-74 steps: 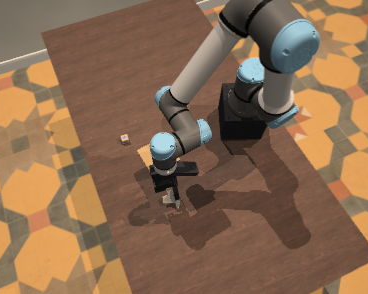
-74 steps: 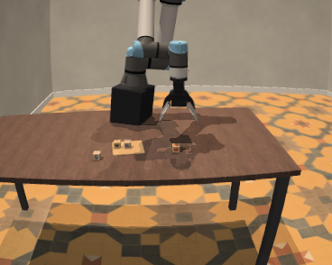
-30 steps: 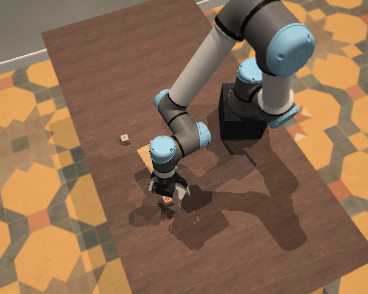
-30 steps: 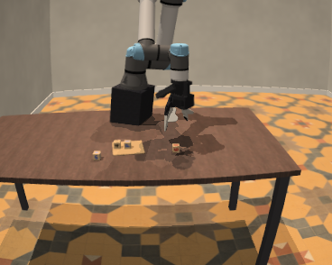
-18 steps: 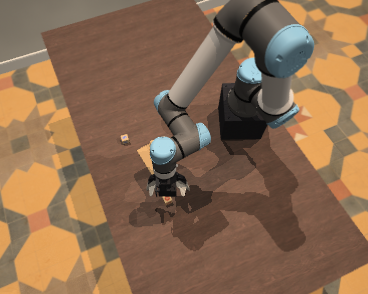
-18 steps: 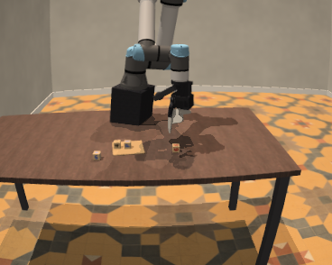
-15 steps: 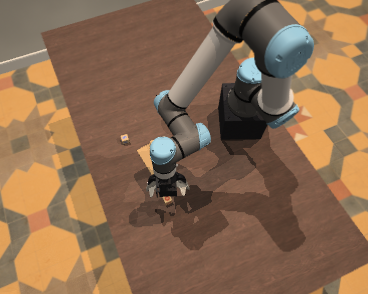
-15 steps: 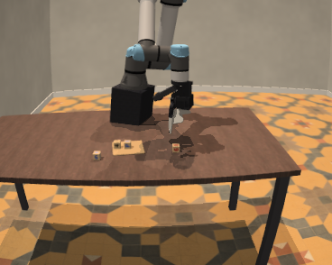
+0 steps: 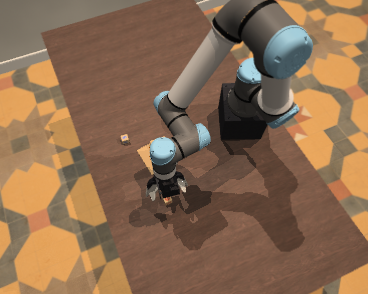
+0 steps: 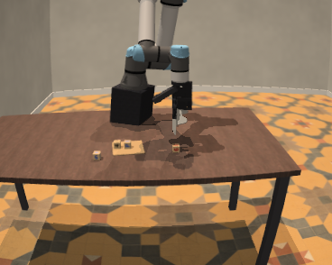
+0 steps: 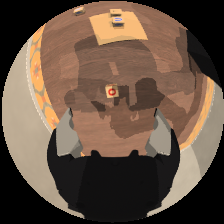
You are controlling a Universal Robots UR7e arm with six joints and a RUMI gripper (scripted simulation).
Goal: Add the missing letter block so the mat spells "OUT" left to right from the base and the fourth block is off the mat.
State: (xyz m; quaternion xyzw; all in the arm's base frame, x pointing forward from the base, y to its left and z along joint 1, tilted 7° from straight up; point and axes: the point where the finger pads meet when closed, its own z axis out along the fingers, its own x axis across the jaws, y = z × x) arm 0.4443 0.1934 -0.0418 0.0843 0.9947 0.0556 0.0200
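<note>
A small block with a red letter on top (image 11: pixel 112 91) lies on the wooden table, also seen in the exterior view (image 10: pixel 176 147) and partly under the gripper in the top view (image 9: pixel 167 200). My gripper (image 11: pixel 113 108) hangs open and empty above it; it also shows in the exterior view (image 10: pixel 176 122) and the top view (image 9: pixel 166 189). A tan mat (image 10: pixel 128 147) to the left carries two blocks with dark letters (image 10: pixel 117 144) (image 10: pixel 127 143); in the wrist view the mat (image 11: pixel 119 27) lies at the top. A fourth block (image 10: pixel 96 155) lies off the mat, further left; it also shows in the top view (image 9: pixel 124 137).
The arm's black base (image 10: pixel 131 104) stands at the back of the table. The table's front edge (image 10: pixel 142 180) runs close to the blocks.
</note>
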